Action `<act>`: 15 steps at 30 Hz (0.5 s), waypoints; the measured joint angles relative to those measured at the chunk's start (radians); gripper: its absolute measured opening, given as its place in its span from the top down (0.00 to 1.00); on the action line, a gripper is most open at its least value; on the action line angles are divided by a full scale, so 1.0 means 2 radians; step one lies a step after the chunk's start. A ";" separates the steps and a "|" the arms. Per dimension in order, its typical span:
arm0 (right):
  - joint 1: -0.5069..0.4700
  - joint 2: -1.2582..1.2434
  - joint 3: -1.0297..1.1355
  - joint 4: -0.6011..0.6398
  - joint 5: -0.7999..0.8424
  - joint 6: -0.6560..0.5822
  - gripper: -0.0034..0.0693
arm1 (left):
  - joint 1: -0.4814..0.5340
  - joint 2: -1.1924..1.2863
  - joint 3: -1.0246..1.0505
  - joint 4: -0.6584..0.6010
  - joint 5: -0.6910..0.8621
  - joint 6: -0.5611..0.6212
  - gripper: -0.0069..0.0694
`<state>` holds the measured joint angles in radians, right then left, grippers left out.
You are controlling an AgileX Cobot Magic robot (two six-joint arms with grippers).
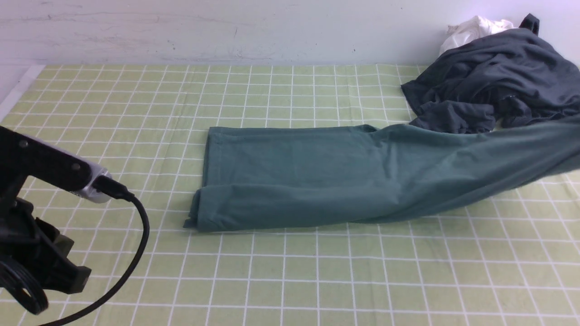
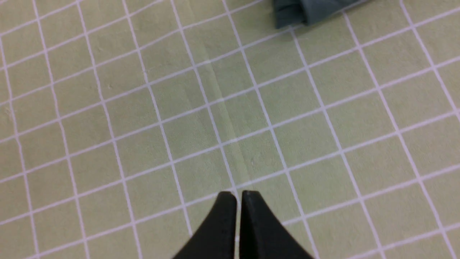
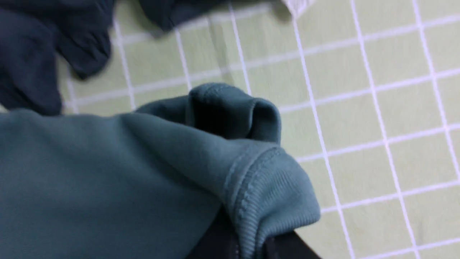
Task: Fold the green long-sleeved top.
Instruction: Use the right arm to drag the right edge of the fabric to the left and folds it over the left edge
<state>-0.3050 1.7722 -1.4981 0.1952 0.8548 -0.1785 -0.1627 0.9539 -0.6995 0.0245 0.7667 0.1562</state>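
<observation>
The green long-sleeved top (image 1: pixel 317 176) lies as a long folded band across the middle of the table. Its right end rises off the cloth toward the view's right edge. In the right wrist view my right gripper (image 3: pixel 251 250) is shut on the top's (image 3: pixel 107 172) ribbed hem (image 3: pixel 273 194), which bunches over the dark fingers. That gripper is outside the front view. My left arm (image 1: pixel 45 172) hangs at the lower left, apart from the top. My left gripper (image 2: pixel 239 194) is shut and empty above bare tablecloth, with a corner of the top (image 2: pixel 309 10) far ahead of it.
A dark charcoal garment (image 1: pixel 494 86) is heaped at the back right, touching the top's far edge, with a small white cloth (image 1: pixel 471 29) behind it. The charcoal garment (image 3: pixel 36 54) also shows in the right wrist view. A green checked tablecloth (image 1: pixel 317 280) covers the table.
</observation>
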 joint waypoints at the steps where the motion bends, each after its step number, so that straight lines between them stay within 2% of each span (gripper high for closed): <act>1: 0.014 -0.010 -0.013 0.018 0.007 -0.003 0.94 | 0.000 0.001 0.011 0.000 -0.025 -0.011 0.90; 3: 0.042 -0.021 -0.026 0.045 0.012 -0.011 0.94 | 0.000 0.002 0.023 -0.003 -0.054 -0.027 0.90; 5: 0.114 -0.032 -0.037 0.100 0.006 -0.027 0.94 | 0.000 0.002 0.028 -0.012 -0.077 -0.045 0.90; 7: 0.153 -0.032 -0.037 0.124 -0.001 -0.035 0.94 | 0.000 0.002 0.029 -0.018 -0.082 -0.049 0.90; 8: 0.199 -0.027 -0.037 0.149 -0.013 -0.046 0.94 | 0.000 0.002 0.029 -0.021 -0.084 -0.053 0.90; 9: 0.218 -0.023 -0.037 0.159 -0.020 -0.052 0.94 | 0.000 0.002 0.029 -0.022 -0.084 -0.054 0.90; 10: 0.268 -0.009 -0.037 0.182 -0.046 -0.070 0.94 | 0.000 0.002 0.030 -0.024 -0.084 -0.056 0.90; 11: 0.297 0.004 -0.037 0.194 -0.067 -0.084 0.94 | 0.000 0.002 0.030 -0.026 -0.084 -0.056 0.90; 12: 0.303 0.006 -0.037 0.196 -0.071 -0.087 0.94 | 0.000 0.002 0.030 -0.026 -0.084 -0.056 0.90; 15: 0.382 0.064 -0.043 0.232 -0.150 -0.133 0.93 | 0.000 0.002 0.030 -0.027 -0.084 -0.056 0.90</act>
<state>0.4597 1.9001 -1.5843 0.6599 0.5547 -0.4447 -0.1627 0.9570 -0.6403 -0.0286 0.5989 0.0437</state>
